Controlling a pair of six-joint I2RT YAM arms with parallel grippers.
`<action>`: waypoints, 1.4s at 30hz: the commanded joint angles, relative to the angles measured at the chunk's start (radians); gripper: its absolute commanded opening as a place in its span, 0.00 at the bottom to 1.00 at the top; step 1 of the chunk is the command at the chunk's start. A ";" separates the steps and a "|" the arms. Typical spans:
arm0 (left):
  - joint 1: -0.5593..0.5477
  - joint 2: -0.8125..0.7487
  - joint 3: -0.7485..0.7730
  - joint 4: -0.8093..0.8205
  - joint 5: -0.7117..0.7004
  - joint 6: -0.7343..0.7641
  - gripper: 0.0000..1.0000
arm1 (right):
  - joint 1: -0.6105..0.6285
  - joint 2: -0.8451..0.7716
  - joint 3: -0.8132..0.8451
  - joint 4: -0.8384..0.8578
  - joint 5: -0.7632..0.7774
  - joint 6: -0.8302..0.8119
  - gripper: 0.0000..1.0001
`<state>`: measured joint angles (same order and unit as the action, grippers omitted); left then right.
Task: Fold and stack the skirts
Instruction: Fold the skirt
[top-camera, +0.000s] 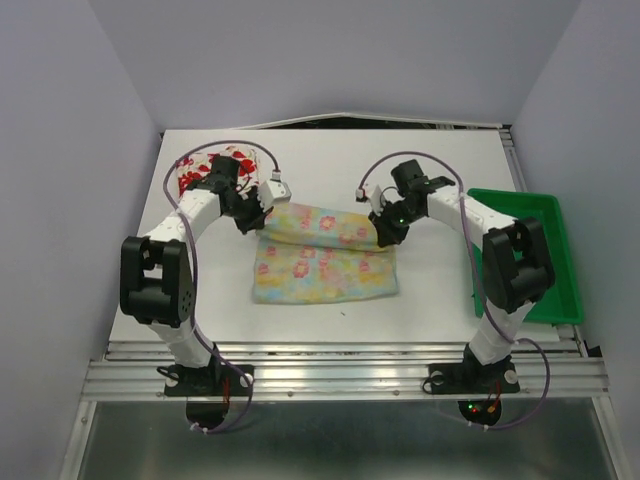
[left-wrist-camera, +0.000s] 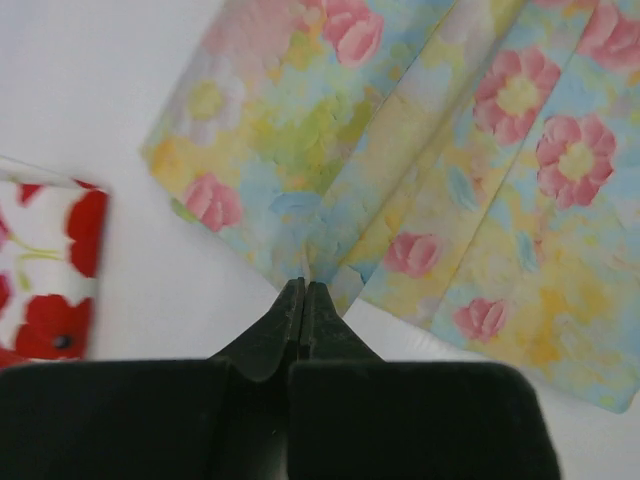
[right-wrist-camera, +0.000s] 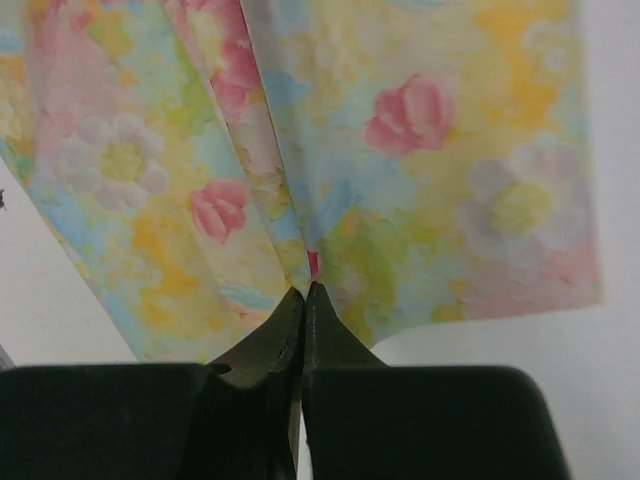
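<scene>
The pale yellow pastel-floral skirt (top-camera: 325, 258) lies mid-table, its far edge lifted and partly folded over. My left gripper (top-camera: 252, 214) is shut on the skirt's far left corner (left-wrist-camera: 305, 262). My right gripper (top-camera: 384, 231) is shut on the skirt's far right corner (right-wrist-camera: 312, 262). Both hold the cloth a little above the table. The white skirt with red flowers (top-camera: 205, 168) lies folded at the far left, behind the left arm; it also shows at the left edge of the left wrist view (left-wrist-camera: 45, 270).
A green plastic tray (top-camera: 545, 250) stands at the right edge of the white table (top-camera: 330, 150), beside the right arm. Grey walls close in the table on the left, right and back.
</scene>
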<state>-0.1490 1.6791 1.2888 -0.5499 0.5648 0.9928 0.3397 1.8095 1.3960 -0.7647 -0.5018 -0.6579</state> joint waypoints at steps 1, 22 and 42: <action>-0.001 -0.050 -0.196 0.073 -0.078 0.041 0.00 | 0.045 -0.033 -0.162 0.142 0.071 0.050 0.01; -0.007 -0.177 -0.138 0.016 -0.074 -0.033 0.00 | 0.055 -0.122 0.031 0.000 0.141 0.090 0.01; -0.181 -0.223 -0.549 0.048 -0.197 -0.019 0.00 | 0.156 -0.104 -0.368 0.157 0.143 0.098 0.01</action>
<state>-0.3347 1.4292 0.7467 -0.5697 0.4469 1.0130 0.4980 1.6970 1.0058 -0.6395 -0.3962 -0.5560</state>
